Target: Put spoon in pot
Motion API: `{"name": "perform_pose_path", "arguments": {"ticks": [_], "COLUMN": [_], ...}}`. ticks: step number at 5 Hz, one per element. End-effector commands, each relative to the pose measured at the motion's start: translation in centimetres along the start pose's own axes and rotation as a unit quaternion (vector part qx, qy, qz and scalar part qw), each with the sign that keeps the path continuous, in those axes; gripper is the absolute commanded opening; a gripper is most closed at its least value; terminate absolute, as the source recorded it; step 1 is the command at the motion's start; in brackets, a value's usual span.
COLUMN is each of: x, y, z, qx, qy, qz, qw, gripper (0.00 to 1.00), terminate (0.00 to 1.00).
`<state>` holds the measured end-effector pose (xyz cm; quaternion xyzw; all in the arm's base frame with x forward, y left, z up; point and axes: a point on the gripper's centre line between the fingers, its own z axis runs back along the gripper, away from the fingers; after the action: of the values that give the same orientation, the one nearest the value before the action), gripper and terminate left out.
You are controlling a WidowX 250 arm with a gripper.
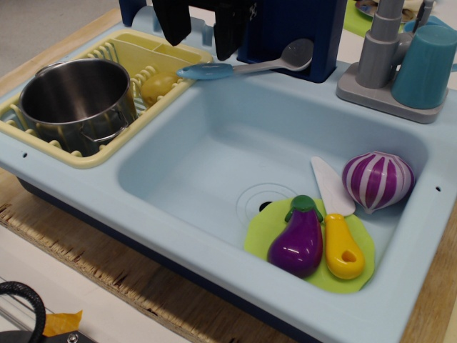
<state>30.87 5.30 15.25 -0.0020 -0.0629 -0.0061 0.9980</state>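
The spoon (pixel 243 66) lies on the sink's back rim, its grey bowl to the right and its light blue handle pointing left over the rack's corner. The shiny steel pot (pixel 77 101) stands in the yellow dish rack (pixel 128 51) at the left and looks empty. My gripper (pixel 202 44) hangs from the top edge, its two black fingers (pixel 172 23) spread apart and open. It is empty. Its tips hang just above the spoon's handle, not touching it.
The light blue sink basin (pixel 214 164) holds a green plate (pixel 260 229) with a purple eggplant (pixel 296 239), a yellow-handled white knife (pixel 337 221) and a purple onion (pixel 377 179). A grey faucet (pixel 378 50) and teal cup (pixel 425 64) stand at the back right. A yellow toy (pixel 157 87) lies in the rack.
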Motion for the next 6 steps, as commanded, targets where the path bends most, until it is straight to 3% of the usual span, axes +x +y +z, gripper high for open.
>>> {"name": "perform_pose_path", "arguments": {"ticks": [1,3,5,6], "x": [0.6,0.6,-0.9,-0.9], "y": [0.2,0.5,1.0,1.4], "z": [0.2,-0.8,-1.8,-2.9], "qx": [0.0,-0.017,-0.047,-0.05], "qy": [-0.005,0.01,0.002,0.023], "qz": [-0.007,-0.009,-0.011,0.004], "qw": [1.0,0.9998,0.9988,0.9985], "gripper": [1.0,1.0,1.0,1.0], "terminate": [0.0,0.0,0.0,0.0]}}
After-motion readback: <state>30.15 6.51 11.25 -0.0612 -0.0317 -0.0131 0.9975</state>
